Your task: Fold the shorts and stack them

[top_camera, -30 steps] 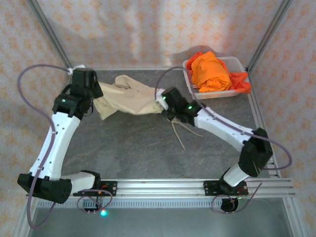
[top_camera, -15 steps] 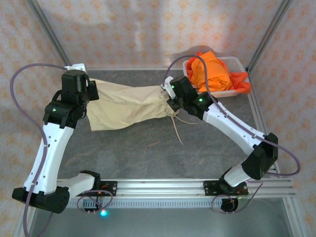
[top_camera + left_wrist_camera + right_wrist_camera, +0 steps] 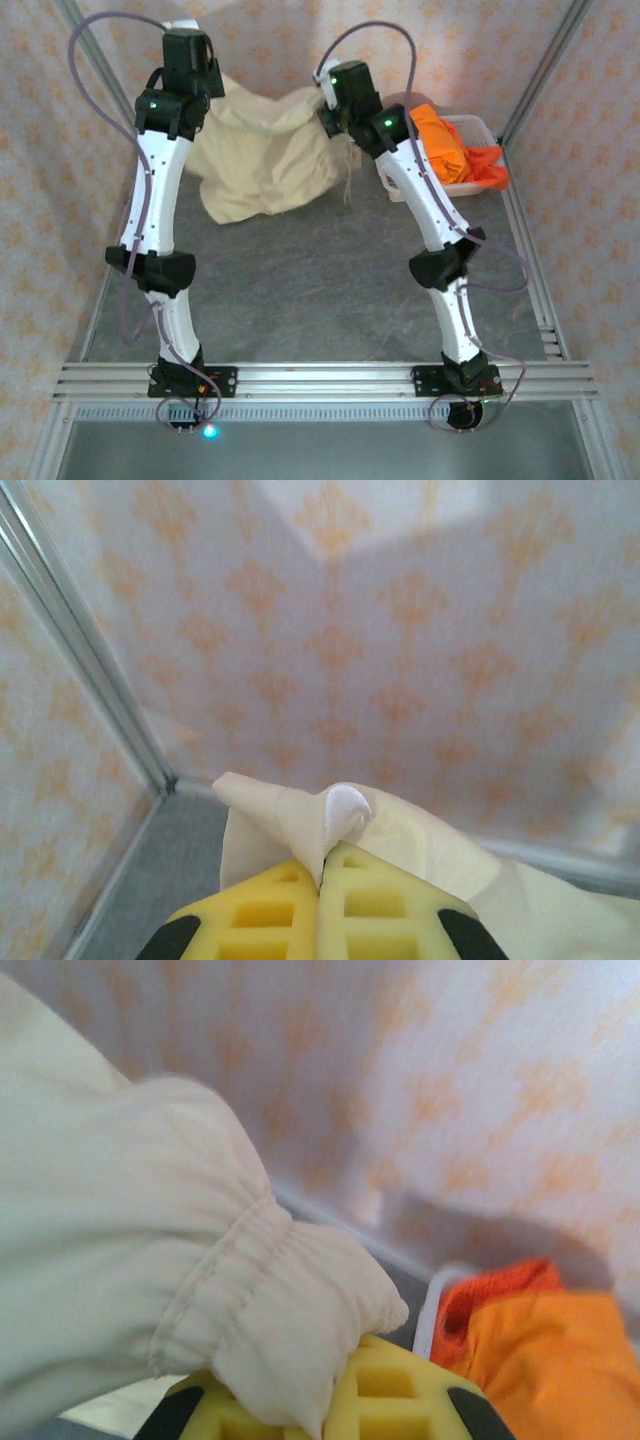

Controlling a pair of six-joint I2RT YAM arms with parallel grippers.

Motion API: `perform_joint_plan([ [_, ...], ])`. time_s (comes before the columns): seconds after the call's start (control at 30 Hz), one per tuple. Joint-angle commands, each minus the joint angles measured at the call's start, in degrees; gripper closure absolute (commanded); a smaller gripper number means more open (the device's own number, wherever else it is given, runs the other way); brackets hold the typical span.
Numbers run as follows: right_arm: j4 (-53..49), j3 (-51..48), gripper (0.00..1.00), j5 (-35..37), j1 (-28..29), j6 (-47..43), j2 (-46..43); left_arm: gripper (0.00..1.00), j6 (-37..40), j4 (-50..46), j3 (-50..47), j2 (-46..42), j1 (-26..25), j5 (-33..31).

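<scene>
The beige shorts hang in the air at the back of the table, stretched between both arms, with the lower hem clear of the grey tabletop. My left gripper is shut on one corner of the beige shorts, which bunch up between its yellow pads. My right gripper is shut on the elastic waistband of the beige shorts. A drawstring dangles below it. The orange shorts lie heaped in the white basket, and the orange shorts sit right of my right gripper.
The white basket stands at the back right, close to my right arm. Patterned walls and metal frame posts enclose the table on three sides. The grey tabletop lies bare in front of the hanging cloth.
Both arms have risen and swung toward the back wall, lifting the beige shorts off the table. A second ago the shorts were already stretched between the grippers.
</scene>
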Motion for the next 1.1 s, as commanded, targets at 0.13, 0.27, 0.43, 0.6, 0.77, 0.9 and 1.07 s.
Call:
perform_joint_plan([
  [0.13, -10.85, 15.40, 1.00, -3.09, -1.13, 2.57, -1.84, 1.00, 1.50, 4.30, -4.56, -16.40, 0.41, -1.35],
  [0.27, -15.45, 8.18, 1.00, -5.22, -1.21, 1.31, -7.24, 1.00, 1.82, 17.78, -30.89, -33.78, 0.35, 1.64],
  [0.43, -19.91, -7.00, 1.00, -6.32, -1.13, 1.25, -13.00, 1.00, 1.42, 17.05, -46.70, -44.01, 0.32, 3.63],
  [0.6, -4.76, -41.57, 1.00, -5.74, -0.09, 1.45, -27.09, 1.00, -0.51, 13.62, -60.75, -48.94, -1.06, 4.38],
  [0.77, 13.38, -75.14, 1.00, -8.69, 0.48, 4.01, -42.74, 1.00, -3.76, 13.18, -76.46, -54.66, -3.53, 2.43],
  [0.9, 16.78, -90.84, 1.00, -10.21, 0.95, 8.21, -47.39, 1.00, -8.76, 11.60, -86.76, -57.89, -5.51, 0.30],
  [1.07, 19.52, -100.30, 1.00, -11.38, 2.80, 11.85, -52.64, 1.00, -9.22, 9.75, -89.03, -60.00, -5.92, -0.97],
])
